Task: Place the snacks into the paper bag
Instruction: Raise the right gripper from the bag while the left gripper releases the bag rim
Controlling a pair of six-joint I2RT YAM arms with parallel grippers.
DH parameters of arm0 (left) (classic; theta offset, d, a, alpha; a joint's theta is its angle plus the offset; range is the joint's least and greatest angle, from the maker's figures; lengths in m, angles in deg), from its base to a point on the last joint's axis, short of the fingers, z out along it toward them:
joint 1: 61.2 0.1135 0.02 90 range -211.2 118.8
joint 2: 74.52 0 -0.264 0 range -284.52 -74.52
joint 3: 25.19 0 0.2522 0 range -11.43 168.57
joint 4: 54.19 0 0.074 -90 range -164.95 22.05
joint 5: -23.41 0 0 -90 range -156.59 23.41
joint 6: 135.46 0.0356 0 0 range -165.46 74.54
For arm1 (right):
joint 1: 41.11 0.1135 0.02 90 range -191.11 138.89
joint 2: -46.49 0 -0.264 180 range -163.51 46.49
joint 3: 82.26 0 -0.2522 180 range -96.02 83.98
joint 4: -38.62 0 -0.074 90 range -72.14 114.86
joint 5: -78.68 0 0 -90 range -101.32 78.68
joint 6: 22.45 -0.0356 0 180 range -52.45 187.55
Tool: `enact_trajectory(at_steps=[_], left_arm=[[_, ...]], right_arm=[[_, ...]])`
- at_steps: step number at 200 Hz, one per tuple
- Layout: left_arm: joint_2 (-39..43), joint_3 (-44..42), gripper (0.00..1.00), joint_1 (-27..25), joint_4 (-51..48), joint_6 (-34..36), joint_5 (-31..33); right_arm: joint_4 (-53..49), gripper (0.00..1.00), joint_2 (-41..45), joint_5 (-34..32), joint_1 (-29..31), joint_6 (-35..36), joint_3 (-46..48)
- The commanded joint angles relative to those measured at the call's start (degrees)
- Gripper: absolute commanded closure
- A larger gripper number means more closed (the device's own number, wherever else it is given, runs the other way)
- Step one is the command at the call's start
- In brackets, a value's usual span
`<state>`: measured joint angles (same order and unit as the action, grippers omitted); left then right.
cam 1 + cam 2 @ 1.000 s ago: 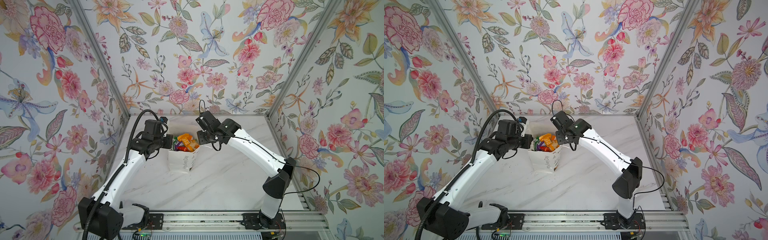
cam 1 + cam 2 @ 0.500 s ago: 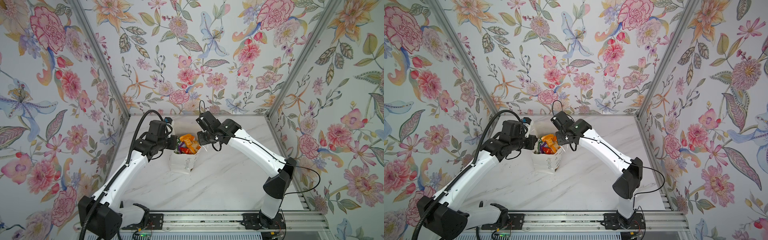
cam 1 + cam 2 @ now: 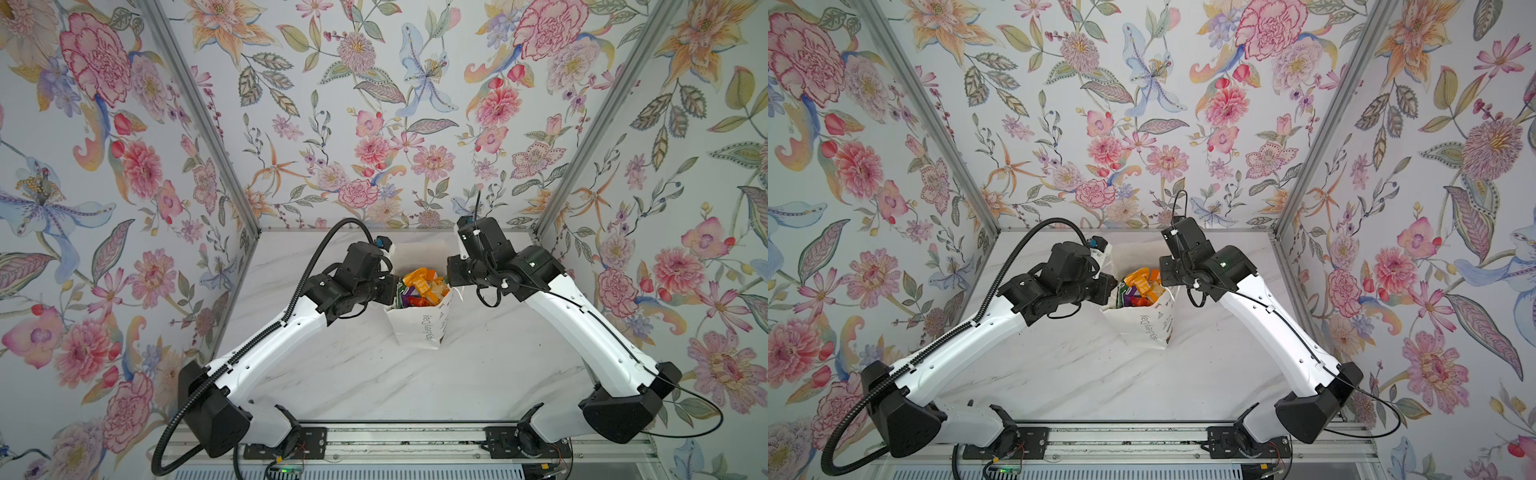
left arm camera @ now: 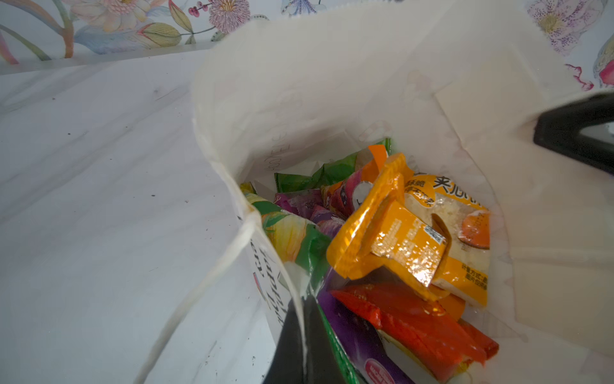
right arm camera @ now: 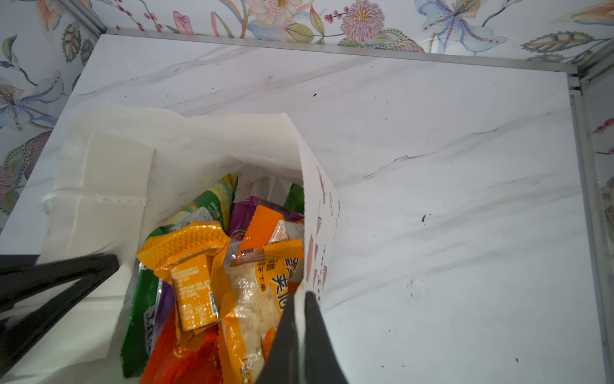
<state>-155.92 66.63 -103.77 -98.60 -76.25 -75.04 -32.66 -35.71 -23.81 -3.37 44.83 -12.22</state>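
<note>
The white paper bag (image 3: pixel 420 330) (image 3: pixel 1149 328) stands upright mid-table, its mouth held wide. The snacks (image 3: pixel 422 284) (image 3: pixel 1141 287) fill it: an orange packet (image 4: pixel 392 239) (image 5: pixel 196 269) on top, with a red pack (image 4: pixel 415 325), a purple pack (image 4: pixel 355 345) and a green chip bag (image 4: pixel 292 232) under it. My left gripper (image 4: pixel 304 299) (image 3: pixel 392 289) is shut on the bag's left rim. The right gripper (image 5: pixel 300 296) (image 3: pixel 451 283) is shut on the opposite rim, one finger inside and one outside.
A white cord handle (image 4: pixel 206 286) hangs outside the bag by the left gripper. Marble tabletop (image 5: pixel 448 199) lies around the bag, with floral walls close behind (image 3: pixel 374 145) and on both sides. The arm bases stand at the front rail (image 3: pixel 399 442).
The right gripper has shut on the bag's right rim. The left gripper has drawn the bag a little to the right, and the mouth now stands stretched between both grippers.
</note>
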Motion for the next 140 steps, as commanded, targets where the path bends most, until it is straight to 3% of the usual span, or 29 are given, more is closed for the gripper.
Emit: enact_trajectory(at_steps=[1, 57, 70, 140], left_arm=[[-0.62, 3.51, 1.0, -2.87, 7.26, -2.33, 0.96], [-1.49, 2.99, 1.0, -5.17, 6.74, -4.24, 5.84], [-1.31, 2.21, 0.93, -5.15, 7.0, -4.28, 6.34], [-0.43, 3.91, 0.62, -4.13, 6.77, -2.15, 9.6]], right_arm=[[6.4, 1.0, 3.17, 3.36, -2.75, 0.58, 3.65], [9.47, 1.0, 6.48, 7.56, -6.65, 0.92, 11.67], [10.06, 1.0, 6.78, 8.13, -6.97, 0.92, 12.54], [10.58, 0.73, 6.62, 8.01, -7.64, 0.91, 13.41]])
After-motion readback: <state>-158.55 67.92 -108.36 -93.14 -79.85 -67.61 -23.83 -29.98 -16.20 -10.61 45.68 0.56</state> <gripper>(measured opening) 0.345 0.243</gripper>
